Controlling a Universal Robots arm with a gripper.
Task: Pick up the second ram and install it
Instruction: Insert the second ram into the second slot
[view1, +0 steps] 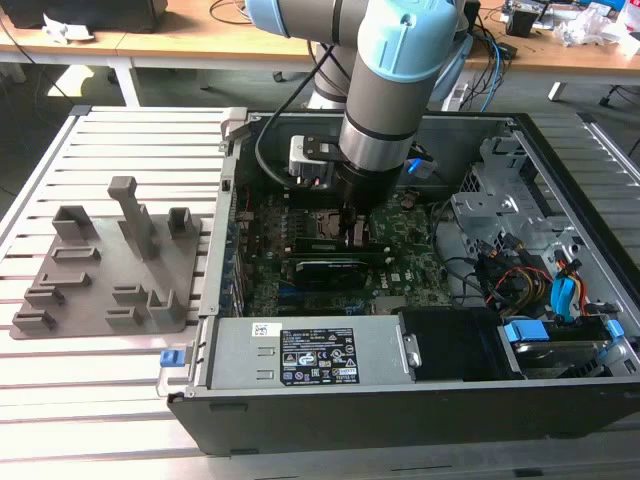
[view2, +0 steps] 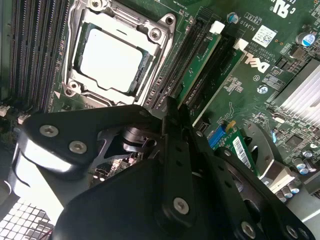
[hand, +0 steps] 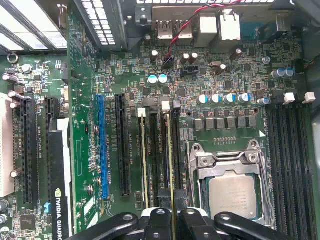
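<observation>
Holding: we find the tool (hand: 171, 220) pinching the second ram (hand: 169, 165) by its upper edge, fingers (hand: 159, 225) pressed against both faces.
Position: we place the stick edge-on in a memory slot just beside the CPU socket (hand: 232, 185), inside the open computer case (view1: 300, 365) on the slatted worktop (view1: 100, 380); whether it is fully seated we cannot tell.
Neighbour: another stick (hand: 143, 160) stands in a slot close by.
Handling: we judge the ram light, stiff and thin, with fragile chips and contacts; best held at mid-length on the bare top edge and pressed straight down.
First wrist view: slots, white end latches (hand: 166, 105) and stick in line.
Second wrist view: tool body over the socket, slots running beside it.
Exterior view: arm reaching into the case; grey fixture (view1: 110, 265) well apart at that view's left.
</observation>
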